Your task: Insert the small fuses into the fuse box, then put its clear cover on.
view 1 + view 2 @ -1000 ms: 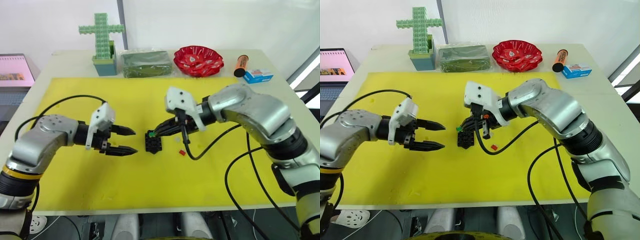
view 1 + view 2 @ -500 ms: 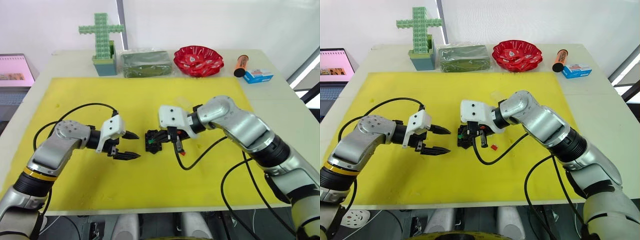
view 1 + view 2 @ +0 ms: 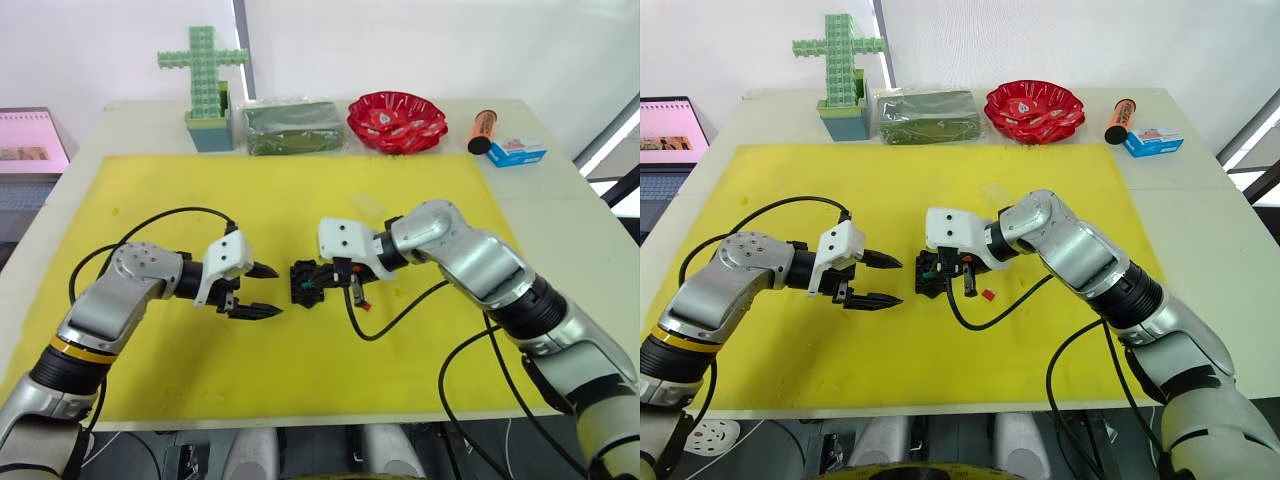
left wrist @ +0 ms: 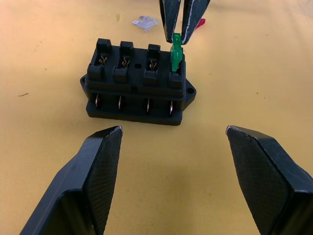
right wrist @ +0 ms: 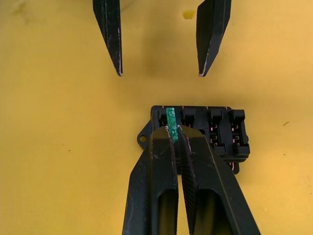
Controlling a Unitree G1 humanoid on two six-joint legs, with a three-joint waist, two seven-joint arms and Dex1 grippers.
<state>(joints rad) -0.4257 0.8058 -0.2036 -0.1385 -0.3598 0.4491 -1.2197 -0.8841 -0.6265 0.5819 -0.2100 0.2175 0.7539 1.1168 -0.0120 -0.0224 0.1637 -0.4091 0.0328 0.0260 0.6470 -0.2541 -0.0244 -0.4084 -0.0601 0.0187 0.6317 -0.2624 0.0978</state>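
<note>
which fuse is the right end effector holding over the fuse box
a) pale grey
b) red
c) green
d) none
c: the right end effector is shut on a green fuse at an end slot of the fuse box; the red fuse lies on the mat.

My right arm reaches in from the right, elbow bent, forearm angled across toward the middle. My right hand [image 5: 175, 134] points its two black fingers down and to the left, pressed nearly together, pinching the green fuse [image 4: 176, 54] between their tips. My left arm comes in from the left, elbow low and forearm angled toward the middle, a black cable looping over it. My left hand [image 3: 262, 291] lies roughly level, its fingers [image 4: 100, 169] spread wide apart and gripping nothing, tips aimed at my right hand. The two hands face each other, near but apart.
</note>
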